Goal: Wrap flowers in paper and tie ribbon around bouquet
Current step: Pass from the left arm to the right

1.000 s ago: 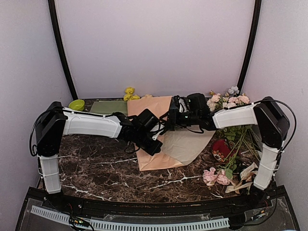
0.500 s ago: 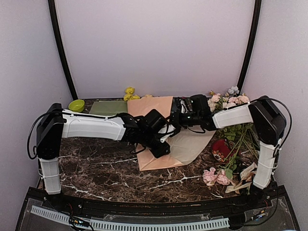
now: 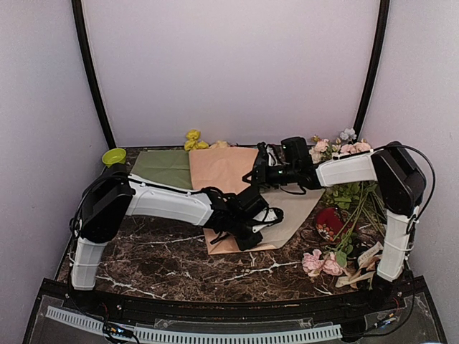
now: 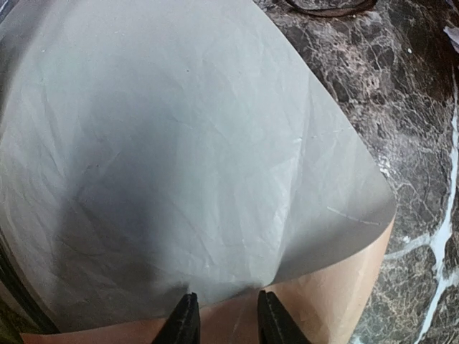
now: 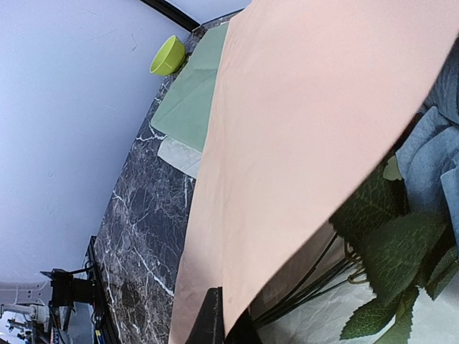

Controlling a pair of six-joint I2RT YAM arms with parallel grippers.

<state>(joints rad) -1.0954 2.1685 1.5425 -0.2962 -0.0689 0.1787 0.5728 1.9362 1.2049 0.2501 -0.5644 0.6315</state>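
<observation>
paper feel: thin, light and floppy. I judge it creases easily, tears if yanked, and slides on the stone rather than lifting.
paper location: the paper [image 3: 222, 166] is mid-table, with a green sheet [image 3: 163, 169] just beside it on the left. The near part is folded over, beige face up, with a peach layer showing under the flap's edge. The far side is raised, peach face toward the right wrist camera.
where to grip: at an edge or corner with a fingertip pinch (the middle gives nothing to hold). One layer at a time looks safest.
flowers: the flowers [image 5: 380, 222] lie on the beige face under the raised peach flap, with green stalks [image 5: 305, 290] running beneath it and a blue head [image 5: 434, 158] at the right. They are probably light, with springy stalks and soft heads, so take them by the stalks and not the blossoms.
left gripper: the left gripper [image 4: 226, 324] is low over the near fold, jaws partly apart. Its fingertips [image 4: 185, 322] straddle the edge of the beige flap. Nothing is clamped, and I cannot tell whether the tips touch the sheet.
right gripper: the right gripper [image 5: 228, 326] is clenched, and the peach edge appears pinched between its fingers, held up off the stalks.
table: dark marble table [image 4: 416, 179], bare beside the fold.
risk: a judgement only, but pulling from both ends could rip or crumple the sheet.
</observation>
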